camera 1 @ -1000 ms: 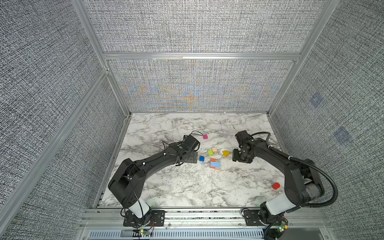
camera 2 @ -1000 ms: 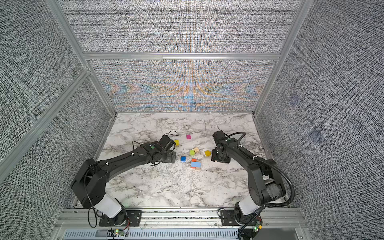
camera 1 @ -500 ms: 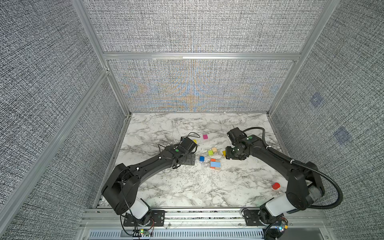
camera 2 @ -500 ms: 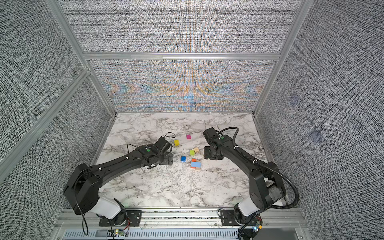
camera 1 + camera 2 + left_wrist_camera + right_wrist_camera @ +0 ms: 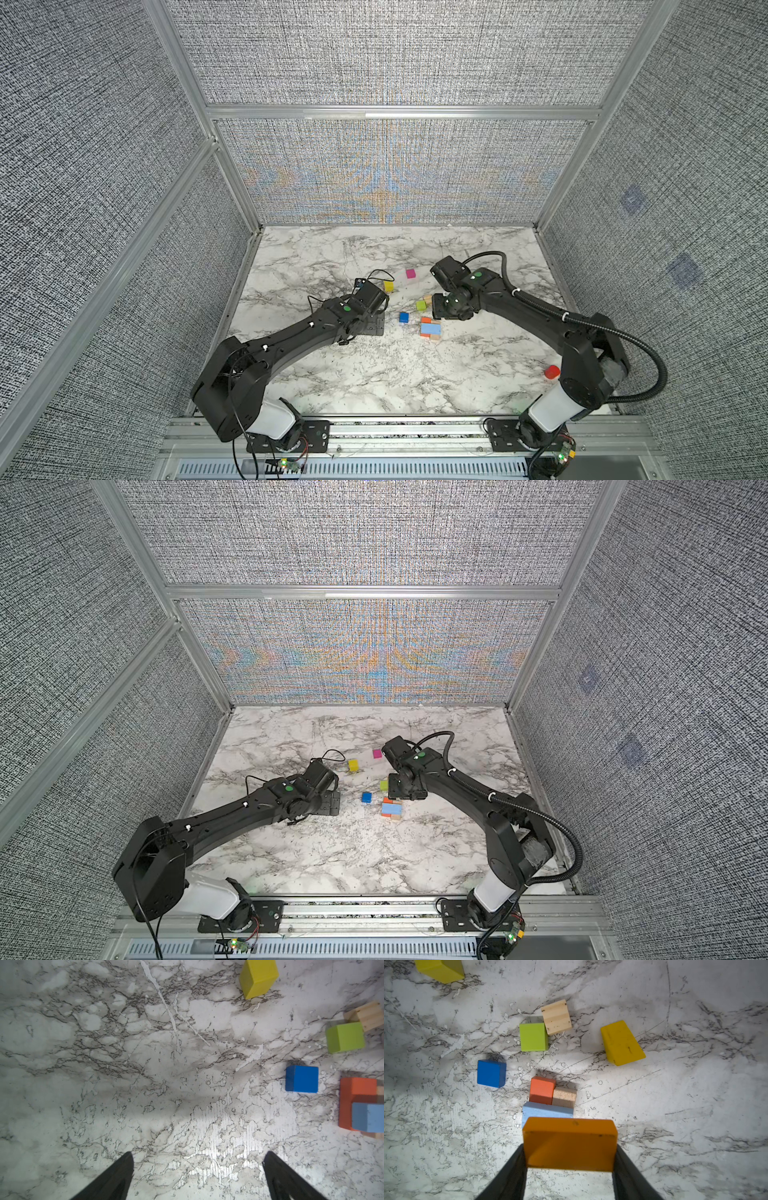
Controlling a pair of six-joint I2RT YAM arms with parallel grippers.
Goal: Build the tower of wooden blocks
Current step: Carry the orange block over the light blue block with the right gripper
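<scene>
Right hand (image 5: 570, 1153) grips orange brick (image 5: 569, 1132) (near tower (image 5: 546, 1110)) | left hand (image 5: 198, 1153) spread, empty

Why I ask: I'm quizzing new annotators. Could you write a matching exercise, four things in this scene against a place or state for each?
Things:
1. orange brick
2. blue cube
3. red block
4. left pincer

Places or states:
a. open, holding nothing
b. far from the rest, beside the right arm
c. clamped in the right pincer
d. loose on the table, touching nothing

Pairs: 1-c, 2-d, 3-b, 4-a
</scene>
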